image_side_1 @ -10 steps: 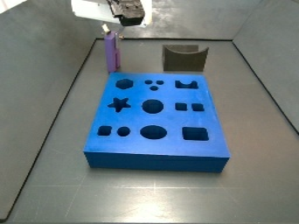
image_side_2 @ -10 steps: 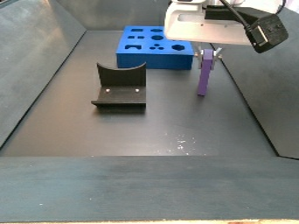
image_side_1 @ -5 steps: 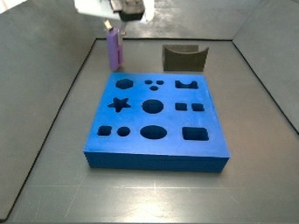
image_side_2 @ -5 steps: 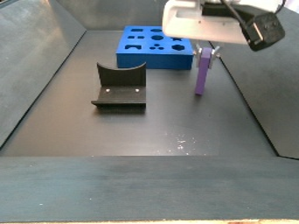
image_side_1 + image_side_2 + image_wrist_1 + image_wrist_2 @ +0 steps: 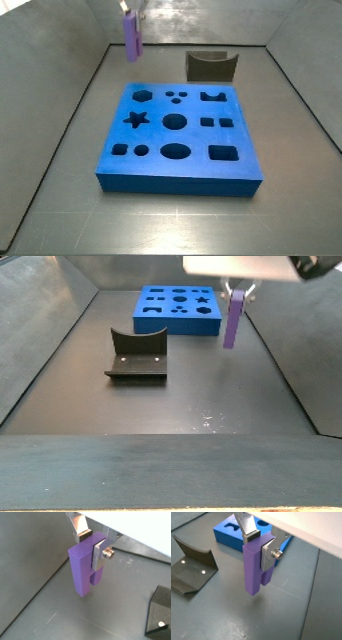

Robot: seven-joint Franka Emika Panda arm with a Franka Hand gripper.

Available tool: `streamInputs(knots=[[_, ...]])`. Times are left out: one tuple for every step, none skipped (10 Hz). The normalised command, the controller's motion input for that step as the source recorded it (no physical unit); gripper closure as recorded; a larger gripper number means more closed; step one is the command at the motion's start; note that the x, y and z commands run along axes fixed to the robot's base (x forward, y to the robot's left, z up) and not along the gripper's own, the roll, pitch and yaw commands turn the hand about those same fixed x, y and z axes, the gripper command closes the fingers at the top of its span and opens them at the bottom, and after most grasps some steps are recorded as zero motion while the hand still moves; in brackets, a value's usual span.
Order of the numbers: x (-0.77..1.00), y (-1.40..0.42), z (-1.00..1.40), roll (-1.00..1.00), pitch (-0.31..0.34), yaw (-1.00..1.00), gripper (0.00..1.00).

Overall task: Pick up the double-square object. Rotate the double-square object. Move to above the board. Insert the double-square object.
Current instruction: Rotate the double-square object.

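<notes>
The gripper (image 5: 93, 543) clamps the top of the upright purple block (image 5: 85, 569), which hangs below it, clear of the floor; the blue board (image 5: 226, 531) lies beyond, the fixture (image 5: 192, 571) off to one side.

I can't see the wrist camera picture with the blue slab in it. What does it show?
The gripper holds the upright light-purple double-square object by its upper end, lifted clear of the dark floor. Behind it lies the blue board; to one side stands the dark fixture.
</notes>
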Motion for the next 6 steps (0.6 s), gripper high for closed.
streamInputs(knots=[[0.07,0.03,1.00,-0.08,0.076,0.03,1.00],[0.07,0.03,1.00,-0.08,0.071,0.03,1.00],[0.06,0.02,1.00,-0.09,0.073,0.02,1.00],[0.05,0.02,1.00,-0.10,0.071,0.02,1.00],[0.04,0.01,0.91,-0.11,0.070,0.02,1.00],[0.03,0.01,0.76,-0.11,0.065,0.01,1.00]])
